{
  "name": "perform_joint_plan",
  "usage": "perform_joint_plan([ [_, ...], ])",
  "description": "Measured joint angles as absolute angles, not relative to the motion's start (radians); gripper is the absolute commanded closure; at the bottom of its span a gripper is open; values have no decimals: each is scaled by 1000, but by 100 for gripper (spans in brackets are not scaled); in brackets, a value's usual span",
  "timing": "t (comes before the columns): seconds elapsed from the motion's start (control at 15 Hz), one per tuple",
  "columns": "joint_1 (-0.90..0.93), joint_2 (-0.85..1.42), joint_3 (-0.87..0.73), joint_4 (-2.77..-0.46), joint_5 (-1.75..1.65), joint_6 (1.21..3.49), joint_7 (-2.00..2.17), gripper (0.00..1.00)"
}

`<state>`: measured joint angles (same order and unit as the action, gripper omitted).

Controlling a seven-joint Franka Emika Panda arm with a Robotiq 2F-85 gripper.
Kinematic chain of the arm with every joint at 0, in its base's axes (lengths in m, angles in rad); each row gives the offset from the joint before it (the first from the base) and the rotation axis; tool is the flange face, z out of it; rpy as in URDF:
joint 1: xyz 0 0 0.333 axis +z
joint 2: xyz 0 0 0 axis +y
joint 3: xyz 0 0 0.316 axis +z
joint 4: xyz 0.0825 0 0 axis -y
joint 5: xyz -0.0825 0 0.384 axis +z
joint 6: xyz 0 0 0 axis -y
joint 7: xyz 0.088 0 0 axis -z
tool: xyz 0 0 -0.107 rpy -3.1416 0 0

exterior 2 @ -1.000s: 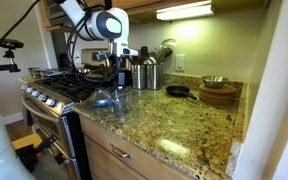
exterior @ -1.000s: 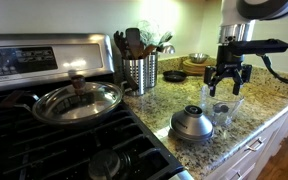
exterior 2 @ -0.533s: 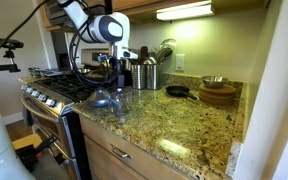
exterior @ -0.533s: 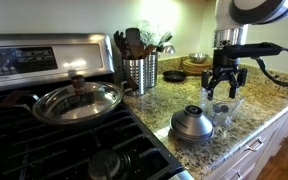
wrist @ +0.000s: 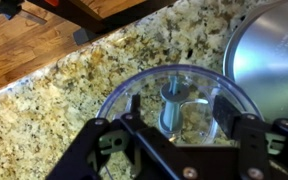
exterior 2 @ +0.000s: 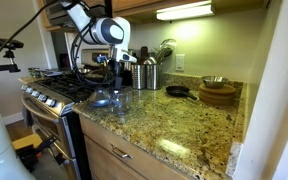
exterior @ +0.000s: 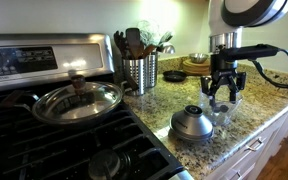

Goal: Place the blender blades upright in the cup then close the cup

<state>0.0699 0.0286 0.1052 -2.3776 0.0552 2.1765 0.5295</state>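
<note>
The gripper (exterior: pixel 224 92) has eased down a little, its jaws spread and empty, over the clear cup (wrist: pixel 199 88) directly beneath it, where the blender blades (wrist: pixel 171 108) already stand upright, so I reckon only the silver dome lid (exterior: pixel 192 123) beside the gripper is left to fit.

Pincer (exterior: pixel 225 93) with fingers apart just above clear cup (exterior: pixel 222 113) on granite countertop (exterior: pixel 169 96), silver dome lid (exterior: pixel 191 123) beside cup, perforated utensil holder (exterior: pixel 140 73) behind, lidded pan (exterior: pixel 77 101) on stove (exterior: pixel 44 140)
</note>
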Motion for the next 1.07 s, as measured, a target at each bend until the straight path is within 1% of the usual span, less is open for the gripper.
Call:
perform_joint_plan([
  [0.27,70,51,105,-2372,59,2174,529,27],
  [0.4,70,63,104,-2366,61,2174,529,29],
  [0.47,70,66,103,-2362,63,2173,529,34],
  [0.6,70,73,102,-2358,65,2173,529,54],
  [0.93,70,97,100,-2351,76,2173,527,88],
  [1.0,70,100,100,-2350,83,2173,524,90],
  [1.07,70,103,100,-2349,88,2173,520,91],
])
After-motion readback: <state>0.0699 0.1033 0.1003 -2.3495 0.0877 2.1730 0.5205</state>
